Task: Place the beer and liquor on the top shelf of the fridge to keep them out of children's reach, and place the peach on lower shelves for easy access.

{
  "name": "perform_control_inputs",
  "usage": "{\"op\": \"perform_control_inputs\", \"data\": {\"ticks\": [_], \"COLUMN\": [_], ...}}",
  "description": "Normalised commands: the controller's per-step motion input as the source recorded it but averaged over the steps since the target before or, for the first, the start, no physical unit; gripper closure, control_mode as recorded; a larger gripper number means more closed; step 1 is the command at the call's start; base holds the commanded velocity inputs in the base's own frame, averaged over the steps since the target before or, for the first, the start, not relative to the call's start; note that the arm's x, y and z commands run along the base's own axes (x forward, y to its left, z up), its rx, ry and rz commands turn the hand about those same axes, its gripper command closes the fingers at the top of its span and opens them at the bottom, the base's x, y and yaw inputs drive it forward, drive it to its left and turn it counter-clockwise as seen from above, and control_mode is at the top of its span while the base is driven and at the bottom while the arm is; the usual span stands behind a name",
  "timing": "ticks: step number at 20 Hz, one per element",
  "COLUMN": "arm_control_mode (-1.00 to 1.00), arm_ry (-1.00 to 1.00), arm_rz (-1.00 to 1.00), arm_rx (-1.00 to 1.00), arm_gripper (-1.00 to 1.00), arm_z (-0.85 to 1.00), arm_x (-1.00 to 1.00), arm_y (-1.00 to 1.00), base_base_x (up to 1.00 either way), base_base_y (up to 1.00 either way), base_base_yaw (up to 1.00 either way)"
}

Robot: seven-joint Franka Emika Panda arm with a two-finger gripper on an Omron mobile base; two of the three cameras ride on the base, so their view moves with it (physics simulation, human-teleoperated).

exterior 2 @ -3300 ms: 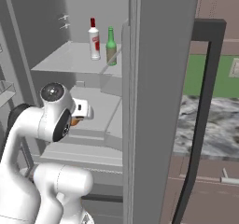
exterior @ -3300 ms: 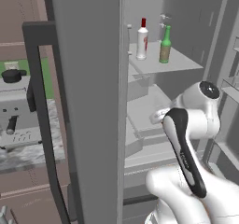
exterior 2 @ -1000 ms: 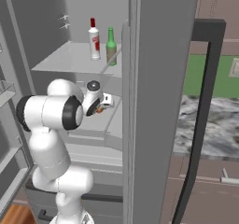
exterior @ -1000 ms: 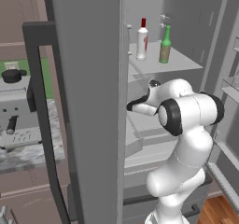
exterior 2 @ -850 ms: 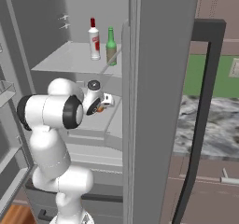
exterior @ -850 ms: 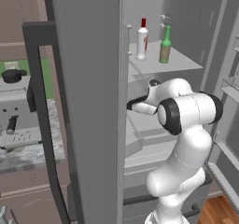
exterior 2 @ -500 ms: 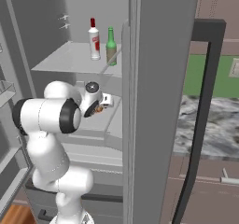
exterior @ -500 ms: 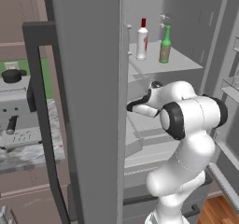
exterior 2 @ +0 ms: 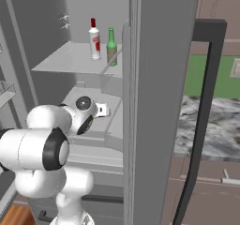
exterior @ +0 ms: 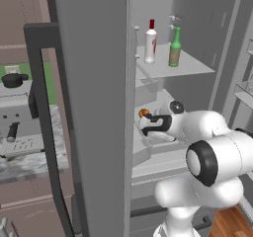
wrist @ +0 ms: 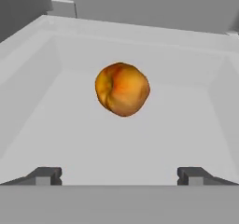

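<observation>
The peach (wrist: 123, 88) lies free on the pale floor of a lower shelf (wrist: 186, 125), just ahead of my open gripper (wrist: 119, 176); the fingertips (wrist: 44, 175) stand wide apart, touching nothing. In the left base view the peach (exterior: 144, 113) shows as a small orange spot right by the gripper (exterior: 149, 121), deep inside the fridge (exterior: 197, 23). The white red-capped liquor (exterior: 150, 43) and the green beer (exterior: 174, 48) stand upright side by side on the top shelf (exterior: 190, 68). From the right I see the liquor (exterior 2: 95, 41), the beer (exterior 2: 111, 48) and the gripper (exterior 2: 104, 109) below them.
The open fridge door (exterior: 94, 107) with its black bar handle (exterior: 47, 122) stands close to the arm's left. Door racks (exterior: 244, 90) jut in at the right. A coffee machine (exterior: 15, 127) sits on the marbled counter (exterior 2: 211, 125) beyond the door.
The jaws have opened wide and let go of the peach, which now rests on the lower shelf. The arm has clearly shifted.
</observation>
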Motion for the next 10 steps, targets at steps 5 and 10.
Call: {"op": "perform_control_inputs", "data": {"ticks": [5,10], "arm_control_mode": [-1.0,-1.0], "arm_ry": [0.0,0.0], "arm_rz": [0.0,0.0], "arm_rx": [-0.05,-0.08], "arm_gripper": [-1.0,-1.0], "arm_z": [0.91,1.0], "arm_x": [-0.65,-0.58], "arm_y": [-0.02,0.0], "base_base_x": [0.0,0.0], "base_base_y": [0.0,0.0], "base_base_yaw": [0.0,0.0]}}
